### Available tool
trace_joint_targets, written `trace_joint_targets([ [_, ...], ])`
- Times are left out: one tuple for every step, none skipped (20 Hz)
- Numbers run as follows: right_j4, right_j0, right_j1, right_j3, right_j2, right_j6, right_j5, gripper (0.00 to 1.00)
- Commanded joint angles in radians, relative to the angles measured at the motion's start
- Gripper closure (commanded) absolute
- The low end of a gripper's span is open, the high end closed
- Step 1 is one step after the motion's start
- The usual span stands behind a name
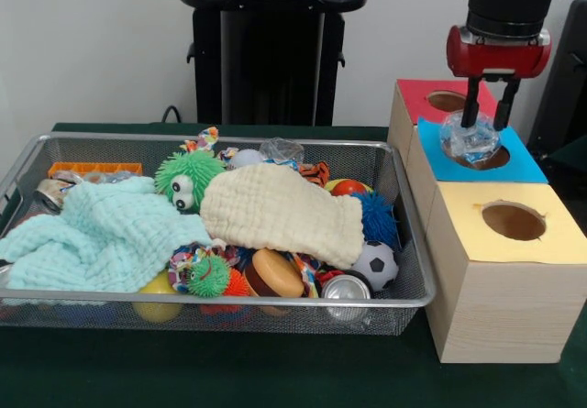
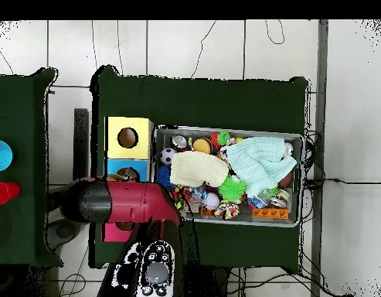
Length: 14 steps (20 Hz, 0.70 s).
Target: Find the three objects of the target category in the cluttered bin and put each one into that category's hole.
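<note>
- Far left of the front view: wire-mesh metal bin [image 1: 27, 165] on the dark green tablecloth [image 1: 275, 371], packed with clutter.
- Inside at left: rumpled mint-green muslin cloth [image 1: 96, 234], with an orange plastic ridged piece [image 1: 94, 168] behind it at the far wall.
- Further right: green spiky rubber toy with googly eyes [image 1: 188, 177], touching a cream quilted cloth [image 1: 280, 211] draped across the bin's middle.
- Along the near wall: tan round disc [image 1: 275, 272], silver drink can [image 1: 346, 288], black-and-white mini football [image 1: 375, 264]; blue spiky ball [image 1: 376, 218] just behind.
- Right of the bin: row of pale wooden boxes, each with a round hole; yellow-topped box [image 1: 500, 280] nearest, blue-topped box [image 1: 523, 160] in the middle, red-topped box [image 1: 417, 96] farthest.
- Above the blue box: red and black gripper [image 1: 487, 119], fingers pinching a clear crumpled plastic object [image 1: 470, 139], held right over the blue top's hole.
- Overhead view: red arm [image 2: 135, 203] covering the blue and red boxes.
</note>
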<state>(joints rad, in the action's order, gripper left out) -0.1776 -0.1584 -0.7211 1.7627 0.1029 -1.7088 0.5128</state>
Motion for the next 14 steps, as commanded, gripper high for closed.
trace_joint_targets([
  [-0.052,-0.008,0.057,0.092,-0.021,-0.272,-0.052,1.00],
  [-0.056,-0.010,0.058,0.087,-0.022,-0.272,-0.051,1.00],
  [-0.058,-0.012,0.059,0.085,-0.021,-0.271,-0.051,1.00],
  [-0.061,-0.011,0.058,0.084,-0.022,-0.269,-0.050,1.00],
  [-0.064,-0.010,0.057,0.087,-0.023,-0.268,-0.053,1.00],
  [-0.066,-0.008,0.057,0.089,-0.024,-0.266,-0.056,1.00],
  [-0.068,-0.009,0.058,0.090,-0.024,-0.266,-0.059,1.00],
  [-0.070,-0.003,0.057,0.093,-0.026,-0.261,-0.061,1.00],
  [-0.071,-0.003,0.058,0.092,-0.026,-0.259,-0.062,1.00],
  [-0.072,0.000,0.055,0.090,-0.024,-0.255,-0.057,1.00],
  [-0.073,-0.001,0.056,0.088,-0.023,-0.254,-0.056,1.00],
  [-0.075,0.003,0.055,0.089,-0.025,-0.249,-0.061,1.00],
  [-0.075,0.004,0.055,0.088,-0.026,-0.248,-0.066,1.00],
  [-0.073,0.006,0.055,0.089,-0.027,-0.243,-0.077,1.00],
])
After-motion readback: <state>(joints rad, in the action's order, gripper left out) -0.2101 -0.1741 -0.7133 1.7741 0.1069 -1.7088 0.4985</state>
